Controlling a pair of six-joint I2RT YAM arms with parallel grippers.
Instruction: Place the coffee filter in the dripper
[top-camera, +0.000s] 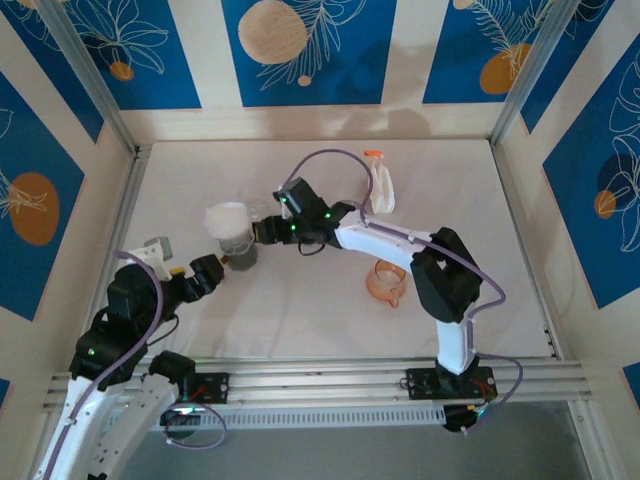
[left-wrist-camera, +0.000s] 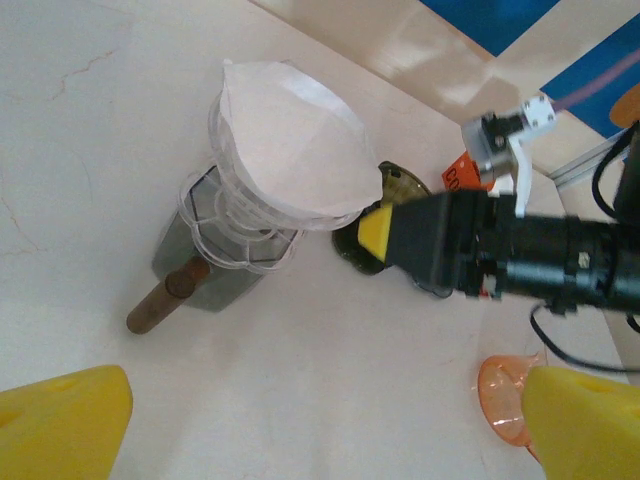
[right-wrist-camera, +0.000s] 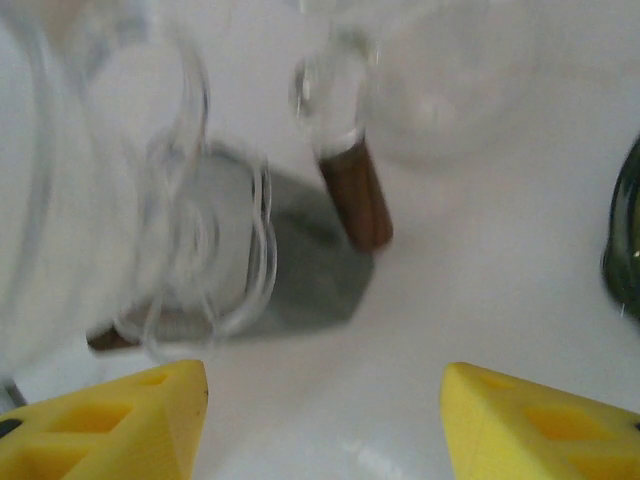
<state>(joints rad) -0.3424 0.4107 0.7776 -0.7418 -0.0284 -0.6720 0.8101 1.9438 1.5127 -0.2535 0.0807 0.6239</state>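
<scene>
The white paper coffee filter (left-wrist-camera: 290, 150) sits in the mouth of the clear plastic dripper (left-wrist-camera: 235, 235), its upper rim standing above the dripper's edge. The dripper rests on a grey base with a brown handle (left-wrist-camera: 160, 302). From above, filter (top-camera: 228, 217) and dripper (top-camera: 238, 248) stand left of centre. My right gripper (top-camera: 262, 232) is just to the dripper's right, open, with nothing between its yellow fingers (right-wrist-camera: 110, 425). The blurred dripper (right-wrist-camera: 150, 230) is close in front of it. My left gripper (top-camera: 213, 270) hovers near the dripper's front left, open and empty (left-wrist-camera: 320, 430).
An orange translucent cup (top-camera: 388, 282) stands to the right of centre. A clear bag with an orange cap (top-camera: 381, 185) is at the back. A dark green round object (left-wrist-camera: 395, 188) lies under the right gripper. Walls enclose the table.
</scene>
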